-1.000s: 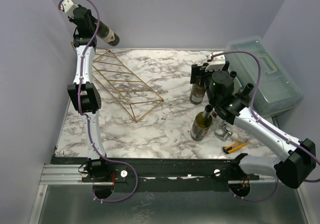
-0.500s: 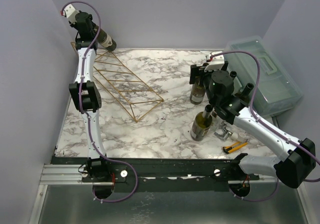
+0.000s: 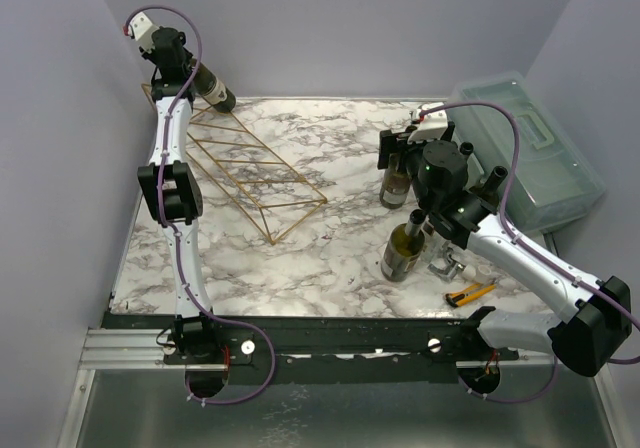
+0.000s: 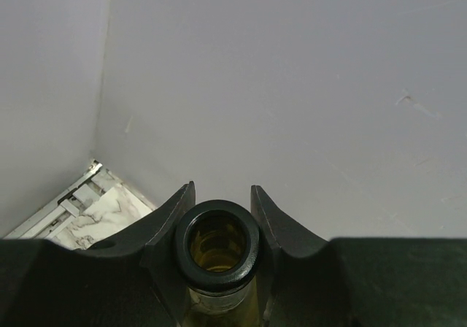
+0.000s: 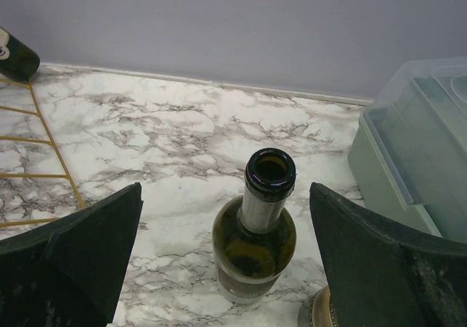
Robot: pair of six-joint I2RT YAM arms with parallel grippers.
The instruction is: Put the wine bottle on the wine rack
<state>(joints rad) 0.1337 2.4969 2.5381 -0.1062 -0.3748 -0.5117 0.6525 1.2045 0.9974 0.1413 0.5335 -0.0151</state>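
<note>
At upper left, the left gripper (image 4: 219, 199), clamped on the neck of the wine bottle (image 3: 212, 86), had dipped it toward the far end of the wine rack (image 3: 245, 158); seating remained. The right gripper (image 5: 224, 188) gaped open.

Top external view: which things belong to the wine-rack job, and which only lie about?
Job: dark glass wine bottle in the left gripper; slanted gold wire rack; two standing green bottles.
Lying about: translucent plastic lidded box; yellow utility knife.

Uncorked green bottle (image 5: 257, 228) stands upright before the spread right gripper (image 5: 225, 195)
</note>
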